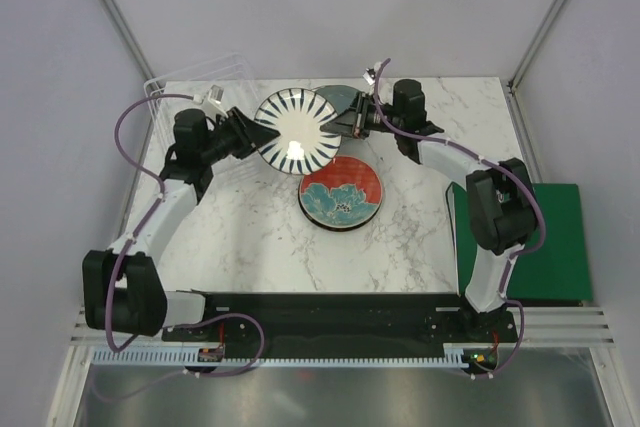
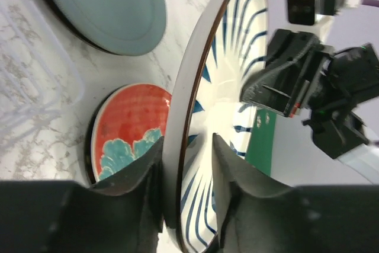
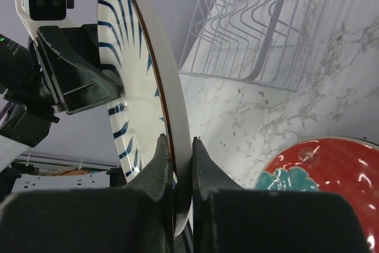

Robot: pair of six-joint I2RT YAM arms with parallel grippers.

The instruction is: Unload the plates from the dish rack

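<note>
The white plate with dark radial stripes (image 1: 296, 128) hangs tilted in the air between both grippers. My right gripper (image 1: 333, 125) is shut tight on its rim (image 3: 178, 139). My left gripper (image 1: 262, 133) straddles the opposite rim (image 2: 186, 141); one finger lies against the plate's back, and a gap shows on the striped side. The red plate with teal flowers (image 1: 341, 192) lies flat on the table below. The grey-teal plate (image 1: 338, 97) lies behind, on a dark-rimmed one. The white wire dish rack (image 3: 254, 22) stands at the far left (image 1: 185, 82) with no plate visible in it.
The flat green board (image 1: 555, 242) lies at the table's right edge, beside the right arm. The marble table top (image 1: 240, 237) stretches in front of the red plate. Grey walls close off the back and sides.
</note>
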